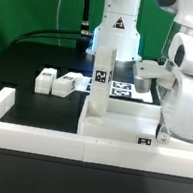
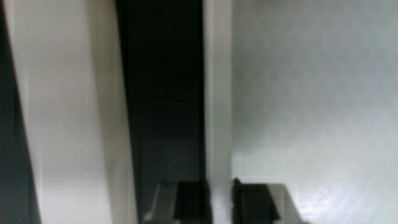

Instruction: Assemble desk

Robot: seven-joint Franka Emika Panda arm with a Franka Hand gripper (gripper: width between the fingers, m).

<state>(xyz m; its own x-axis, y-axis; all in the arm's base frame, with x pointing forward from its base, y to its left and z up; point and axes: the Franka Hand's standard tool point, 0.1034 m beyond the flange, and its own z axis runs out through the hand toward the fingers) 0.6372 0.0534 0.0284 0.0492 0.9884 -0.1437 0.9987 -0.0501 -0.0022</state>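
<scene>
The white tabletop (image 1: 122, 117) is lying flat on the black worktop (image 1: 34, 59), tucked into the corner of the low white border wall (image 1: 38, 134), and its small black-white tag is facing the front. At the end of the tabletop toward the exterior view's left, one leg post (image 1: 100, 80) is standing upright, showing its tags. Two more loose leg posts (image 1: 47, 79) (image 1: 65, 84) are lying side by side on the worktop, well apart from the tabletop, toward the exterior view's left. Behind the tabletop the marker board (image 1: 123, 89) is lying flat.

The arm is leaning in from the exterior view's right, and the gripper (image 1: 163, 134) is pointing down at the front edge of the tabletop, close to the wall. In the wrist view the gripper (image 2: 228, 200) is showing its two dark fingertips (image 2: 187, 203) drawn nearly together, so the jaws are closed. A narrow white edge is running up from between them, beside a dark band and broad white surfaces, but I cannot tell whether they are pinching it.
</scene>
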